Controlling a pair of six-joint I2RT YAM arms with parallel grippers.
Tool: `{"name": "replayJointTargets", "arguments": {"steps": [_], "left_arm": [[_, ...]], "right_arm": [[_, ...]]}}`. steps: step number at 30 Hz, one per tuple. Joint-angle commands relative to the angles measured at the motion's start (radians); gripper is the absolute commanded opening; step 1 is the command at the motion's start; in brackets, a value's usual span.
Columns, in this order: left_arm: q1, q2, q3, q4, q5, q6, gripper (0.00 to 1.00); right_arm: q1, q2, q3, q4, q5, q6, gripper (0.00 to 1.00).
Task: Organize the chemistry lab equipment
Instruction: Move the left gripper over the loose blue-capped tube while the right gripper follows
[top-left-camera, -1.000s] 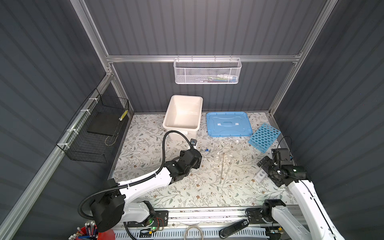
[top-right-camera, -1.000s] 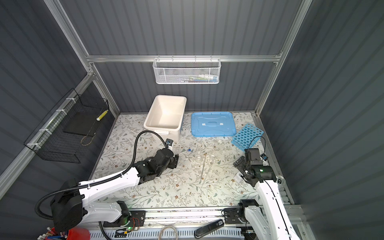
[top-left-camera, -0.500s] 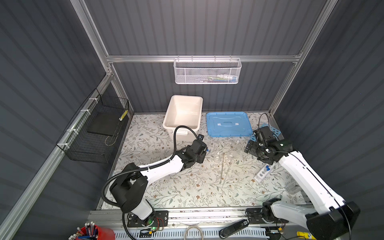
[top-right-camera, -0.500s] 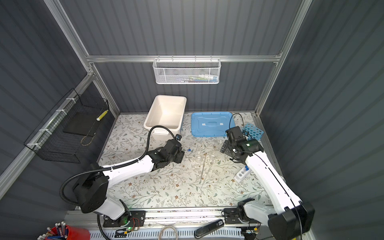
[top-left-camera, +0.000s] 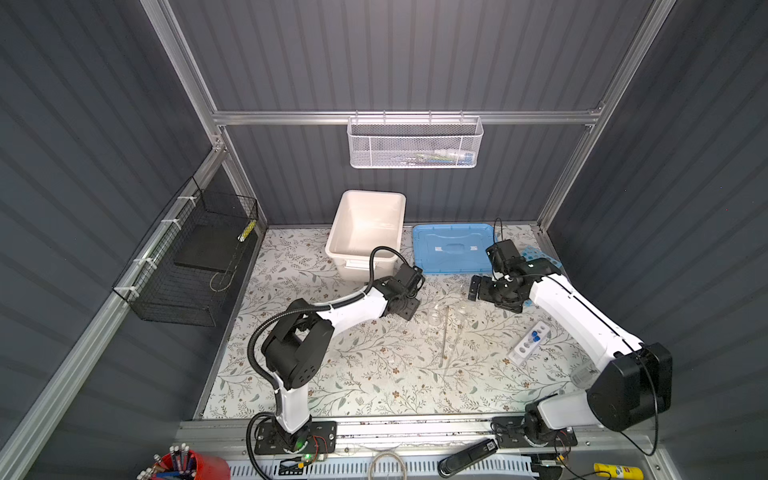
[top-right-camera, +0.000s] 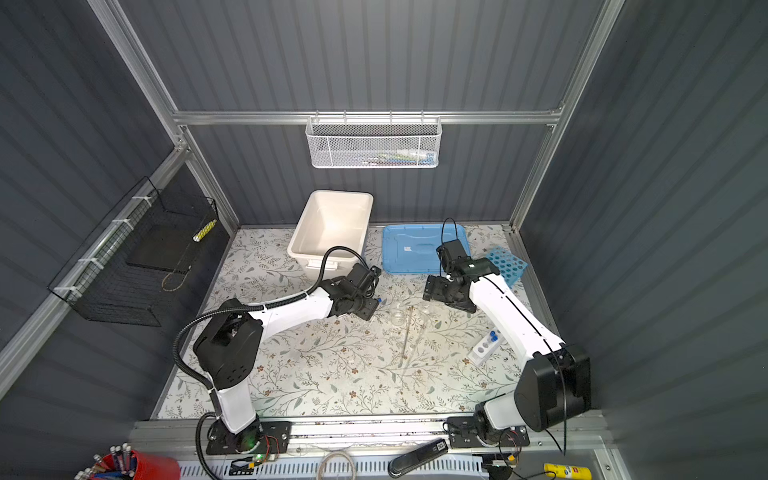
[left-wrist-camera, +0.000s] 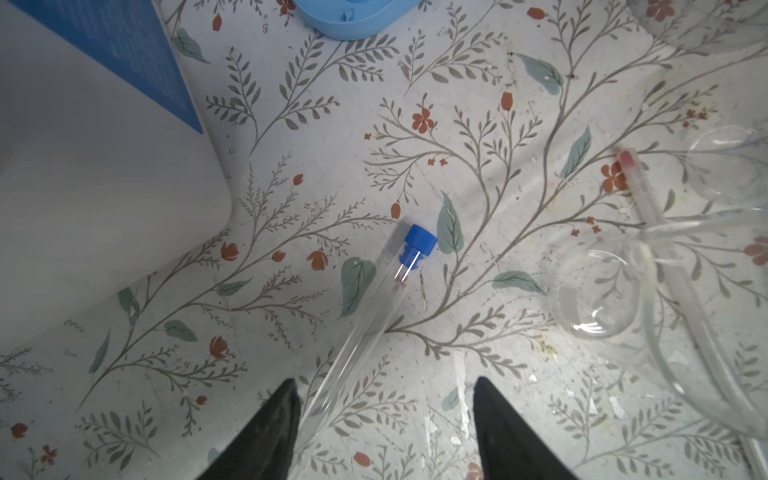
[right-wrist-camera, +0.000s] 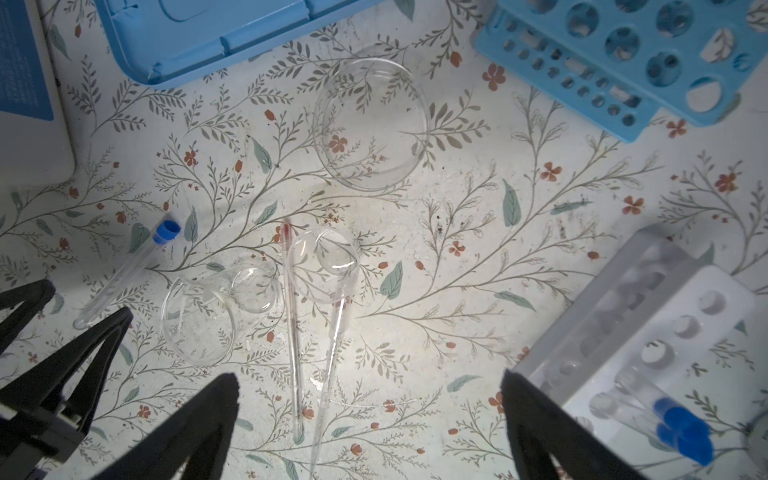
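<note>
Glassware lies loose at the middle of the floral mat (top-left-camera: 374, 374): a small beaker (right-wrist-camera: 199, 316) on its side, a thin glass rod (right-wrist-camera: 293, 332) with a red tip just right of it, a clear long-stemmed funnel (right-wrist-camera: 328, 270) right beside the rod, and a shallow round dish (right-wrist-camera: 372, 124) farther back. Left of these a blue-capped test tube (left-wrist-camera: 365, 316) lies flat on the mat, just near of the white tub (top-left-camera: 353, 266). The left gripper (left-wrist-camera: 384, 384) is low over the tube's closed end with its jaws spread, one to each side of the glass and not clamped on it. The right gripper (right-wrist-camera: 368, 382) hangs above the glassware, jaws fully apart and holding nothing. At the right, a small white tube rack (top-left-camera: 524, 349) carries two capped tubes (top-left-camera: 536, 337). The sky-blue rack (top-right-camera: 507, 266) stands at the far right beside the blue lid (top-left-camera: 449, 249).
</note>
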Motion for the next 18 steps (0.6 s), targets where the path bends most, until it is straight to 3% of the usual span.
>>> {"name": "replayJointTargets", "arguments": {"steps": [1,9,18], "left_arm": [[0.014,0.036,0.067,-0.116,0.053,0.067,0.67],[0.028,0.090,0.151,-0.238,0.130,0.113,0.63],[0.056,0.149,0.202,-0.295,0.146,0.158,0.58]], "right_arm": [[-0.032,0.001,-0.007,0.029,-0.104,-0.051,0.99],[-0.095,-0.003,-0.034,0.044,-0.175,-0.085,0.99],[-0.115,-0.001,-0.048,0.059,-0.204,-0.102,0.99]]}}
